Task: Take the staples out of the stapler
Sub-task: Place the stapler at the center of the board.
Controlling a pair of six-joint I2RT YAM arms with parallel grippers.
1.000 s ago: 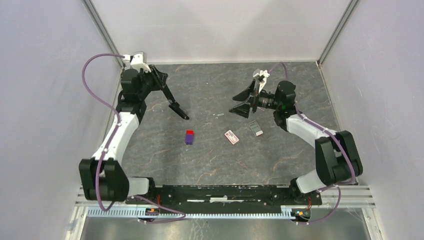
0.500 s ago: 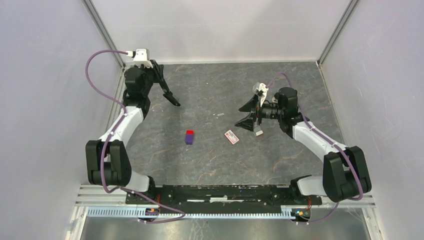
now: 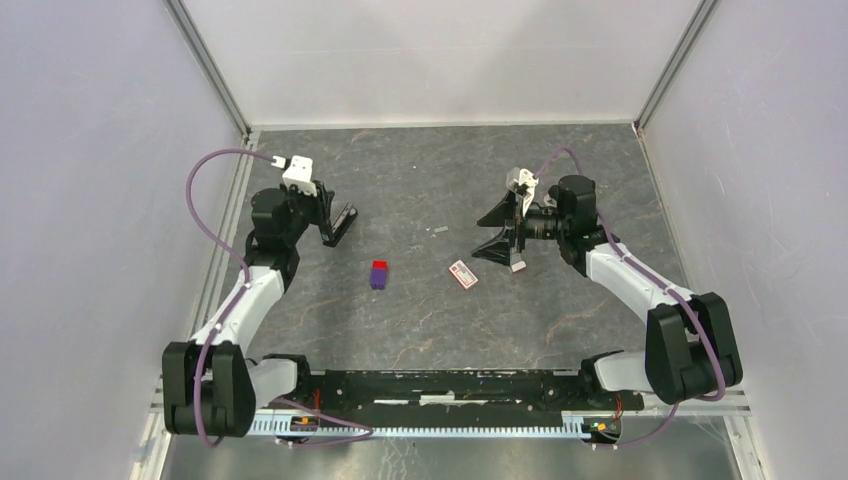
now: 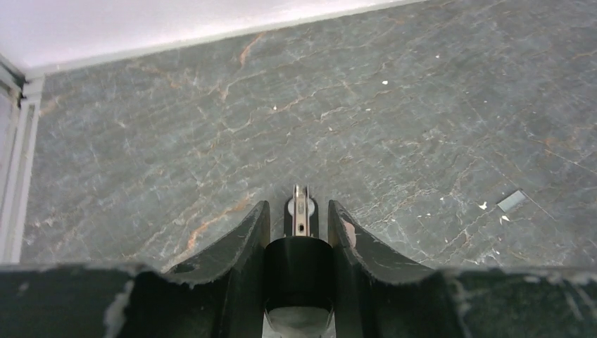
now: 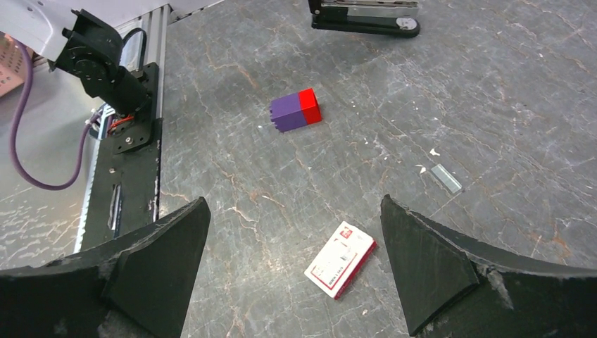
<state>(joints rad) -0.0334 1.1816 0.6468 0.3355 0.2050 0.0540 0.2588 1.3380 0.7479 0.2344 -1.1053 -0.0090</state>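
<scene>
text: none legible | red-and-white box [image 5: 341,259]: print too small to read

Counting off what I've got here. One stapler [image 5: 366,17], clamped between the fingers of my left pincer [image 4: 299,209]. One red-and-purple block [image 5: 296,111], out ahead of my right pincer [image 5: 294,210]. One red-and-white box [image 5: 341,258], just in front of that same pincer, framed by its wide-spread fingers. One strip of staples [image 5: 446,177], ahead of it too, off toward one finger. Two pincers in all.
</scene>
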